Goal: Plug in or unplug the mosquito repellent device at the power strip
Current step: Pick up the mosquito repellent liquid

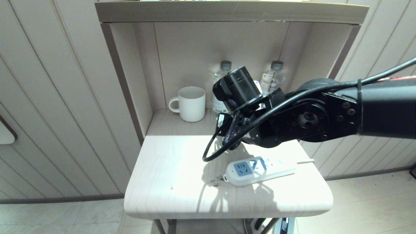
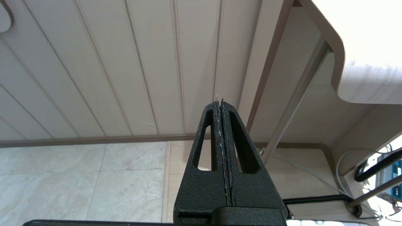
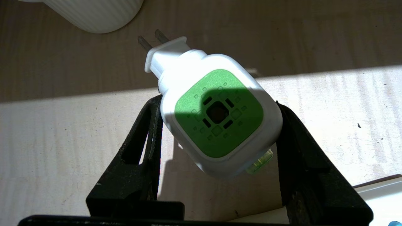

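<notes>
Repellent device, unplugged with prongs bare, sits pinched in the right claw above the desk; left claw pressed together.

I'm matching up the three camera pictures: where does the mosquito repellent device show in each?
Head view: not visible, hidden behind the right arm's wrist.
Left wrist view: not in it; the shut left pincer, wall, floor, cables and the desk's edge and legs.
Right wrist view: mosquito repellent device at centre, clamped in the right pincer, prongs bare.
Shared landmark: white mug.
</notes>
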